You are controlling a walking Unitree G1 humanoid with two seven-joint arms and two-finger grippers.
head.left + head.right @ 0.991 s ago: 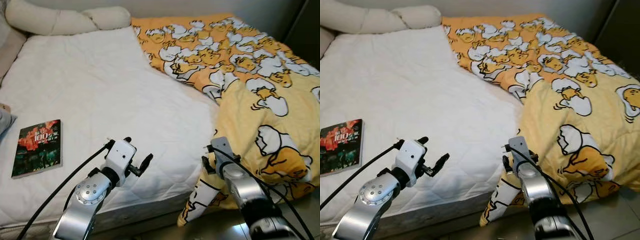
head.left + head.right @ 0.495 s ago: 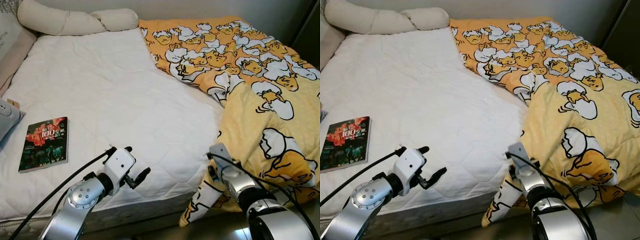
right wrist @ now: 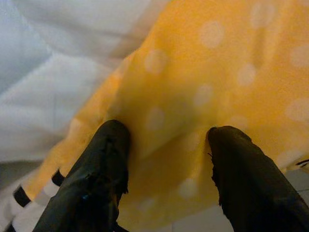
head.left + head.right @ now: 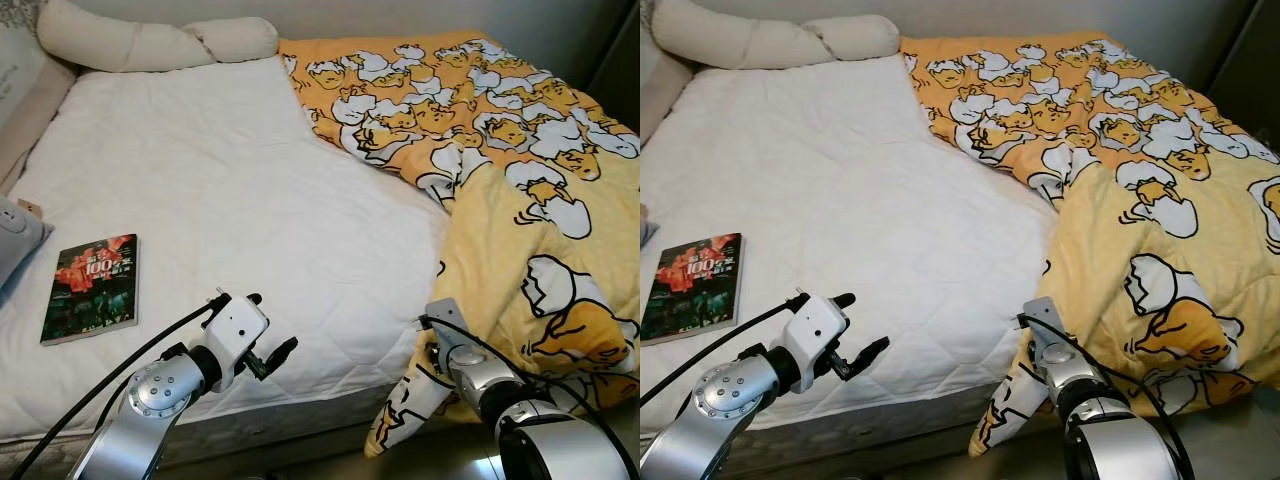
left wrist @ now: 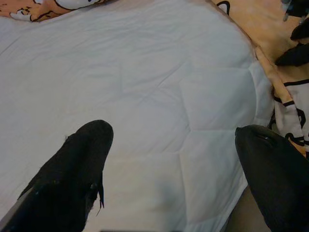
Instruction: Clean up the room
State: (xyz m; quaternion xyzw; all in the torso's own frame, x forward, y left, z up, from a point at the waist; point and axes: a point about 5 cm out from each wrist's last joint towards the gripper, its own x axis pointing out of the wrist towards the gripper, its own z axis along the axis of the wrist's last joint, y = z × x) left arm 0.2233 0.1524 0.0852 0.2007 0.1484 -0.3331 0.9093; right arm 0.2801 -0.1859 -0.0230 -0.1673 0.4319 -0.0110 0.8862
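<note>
Book (image 4: 90,288) cover — "100"; bedsheet (image 4: 250,190)

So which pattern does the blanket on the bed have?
The blanket is orange-yellow with a white-and-yellow cartoon egg print, showing best in the left eye view.

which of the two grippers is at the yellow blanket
The right gripper: its open fingers press into the yellow blanket at the bed corner. The left gripper hovers open above the bare white mattress.
</note>
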